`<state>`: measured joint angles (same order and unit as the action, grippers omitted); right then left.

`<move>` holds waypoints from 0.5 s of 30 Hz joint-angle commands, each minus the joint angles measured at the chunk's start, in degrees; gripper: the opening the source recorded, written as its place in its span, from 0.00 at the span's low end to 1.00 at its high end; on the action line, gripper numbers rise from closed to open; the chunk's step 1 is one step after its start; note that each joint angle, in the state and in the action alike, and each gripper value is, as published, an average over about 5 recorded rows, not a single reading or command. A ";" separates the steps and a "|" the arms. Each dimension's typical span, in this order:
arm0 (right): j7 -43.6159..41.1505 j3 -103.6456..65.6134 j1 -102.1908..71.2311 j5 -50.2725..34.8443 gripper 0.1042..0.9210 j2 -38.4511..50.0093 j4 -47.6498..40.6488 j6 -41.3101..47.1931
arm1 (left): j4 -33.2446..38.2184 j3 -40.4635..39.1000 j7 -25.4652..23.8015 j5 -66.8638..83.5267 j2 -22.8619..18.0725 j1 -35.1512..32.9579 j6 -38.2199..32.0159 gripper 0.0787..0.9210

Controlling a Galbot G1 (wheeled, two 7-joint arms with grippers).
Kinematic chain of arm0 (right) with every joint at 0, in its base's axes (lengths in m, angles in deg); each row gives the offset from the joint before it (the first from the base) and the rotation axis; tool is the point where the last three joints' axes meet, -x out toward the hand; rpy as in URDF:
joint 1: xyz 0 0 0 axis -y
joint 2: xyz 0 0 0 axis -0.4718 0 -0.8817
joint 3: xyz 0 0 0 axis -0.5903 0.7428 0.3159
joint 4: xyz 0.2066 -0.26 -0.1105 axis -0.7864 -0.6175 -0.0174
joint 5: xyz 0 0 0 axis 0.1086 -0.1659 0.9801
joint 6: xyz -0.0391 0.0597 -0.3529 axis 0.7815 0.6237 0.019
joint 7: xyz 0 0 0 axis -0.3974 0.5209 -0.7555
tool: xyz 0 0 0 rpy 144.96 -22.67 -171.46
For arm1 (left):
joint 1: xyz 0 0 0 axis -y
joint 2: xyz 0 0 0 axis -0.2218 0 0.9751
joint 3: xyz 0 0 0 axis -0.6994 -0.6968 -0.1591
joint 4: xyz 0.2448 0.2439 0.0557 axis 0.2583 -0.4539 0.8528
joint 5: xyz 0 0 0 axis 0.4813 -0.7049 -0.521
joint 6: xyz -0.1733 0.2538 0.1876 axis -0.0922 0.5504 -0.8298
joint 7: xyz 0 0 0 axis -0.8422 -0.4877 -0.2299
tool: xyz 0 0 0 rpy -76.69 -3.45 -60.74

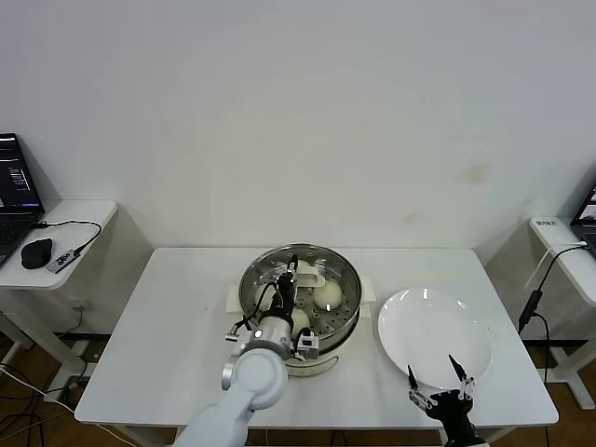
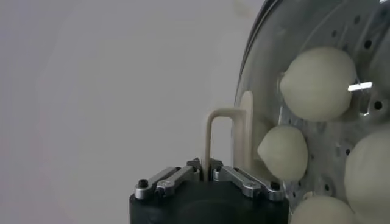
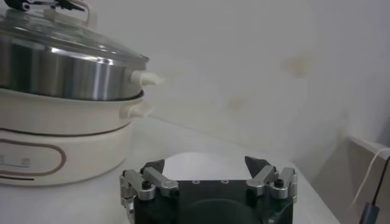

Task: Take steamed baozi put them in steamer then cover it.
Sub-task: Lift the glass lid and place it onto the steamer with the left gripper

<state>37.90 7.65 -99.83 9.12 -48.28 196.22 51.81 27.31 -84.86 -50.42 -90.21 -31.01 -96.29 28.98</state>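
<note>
The steel steamer (image 1: 346,296) stands on its white base at the table's middle. The clear glass cover (image 1: 321,261) lies over it; in the right wrist view the cover (image 3: 67,38) sits on the steamer's rim (image 3: 61,76). My left gripper (image 1: 287,282) is shut on the cover's cream handle (image 2: 220,131), which also shows in the head view (image 1: 308,273). Several baozi show through the glass (image 2: 317,82) (image 2: 283,152) (image 2: 368,173), and in the head view (image 1: 327,294) (image 1: 300,320). My right gripper (image 1: 436,377) is open and empty at the table's front right.
An empty white plate (image 1: 424,321) lies right of the steamer, just beyond my right gripper (image 3: 204,164). Side tables flank the table: a laptop and mouse (image 1: 36,251) on the left, a cable (image 1: 540,289) hanging on the right.
</note>
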 commanded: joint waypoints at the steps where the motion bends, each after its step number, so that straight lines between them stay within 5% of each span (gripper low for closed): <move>1: -0.02 0.05 0.08 0.18 0.88 -0.01 -0.10 -0.07 | -0.10 0.09 0.66 0.26 -0.38 -0.09 -0.23 0.08; 6: -0.02 0.14 0.06 0.36 0.88 -0.03 -0.11 -0.07 | 1.39 0.18 1.25 0.66 -0.21 -0.57 -0.21 0.12; 15: 0.01 0.35 -0.05 0.66 0.88 -0.05 -0.07 -0.05 | 6.65 0.12 2.11 1.65 1.84 -4.56 -0.25 0.41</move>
<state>37.87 7.93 -99.86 9.69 -48.31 196.11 51.75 29.75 -84.69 -48.99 -89.08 -30.25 -97.96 28.79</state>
